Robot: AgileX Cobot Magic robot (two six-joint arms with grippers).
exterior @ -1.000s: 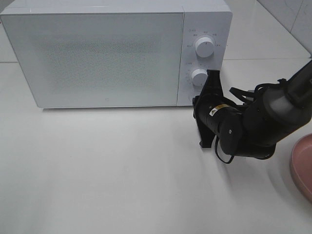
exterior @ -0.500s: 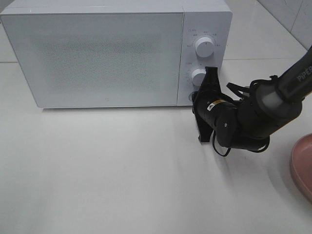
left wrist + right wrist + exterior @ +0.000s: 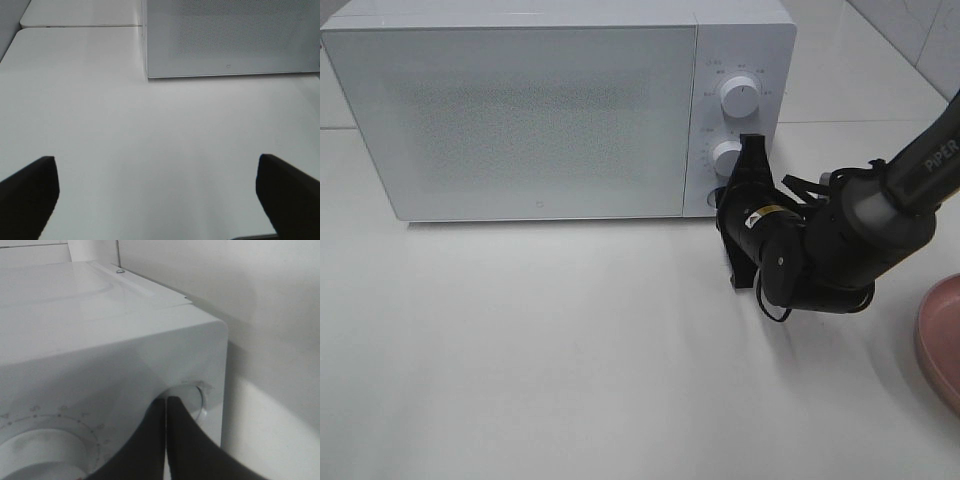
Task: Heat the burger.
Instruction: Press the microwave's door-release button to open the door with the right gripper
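Your right pincer (image 3: 166, 400) is clenched with nothing between its fingers, and its tips are at the edge of the round button (image 3: 194, 400) low on the microwave's (image 3: 530, 110) control panel, below the lower dial (image 3: 727, 157). Your left pincer (image 3: 155, 159) hangs released above the white table (image 3: 570, 350). No view shows the burger, so you cannot tell where it lies. A pink plate (image 3: 942, 345) sits at the table's right edge, and a tiled wall (image 3: 920, 30) stands behind.

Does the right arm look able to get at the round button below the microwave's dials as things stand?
Likely yes: the shut right gripper has its tips right at the round button on the microwave, with nothing between them.
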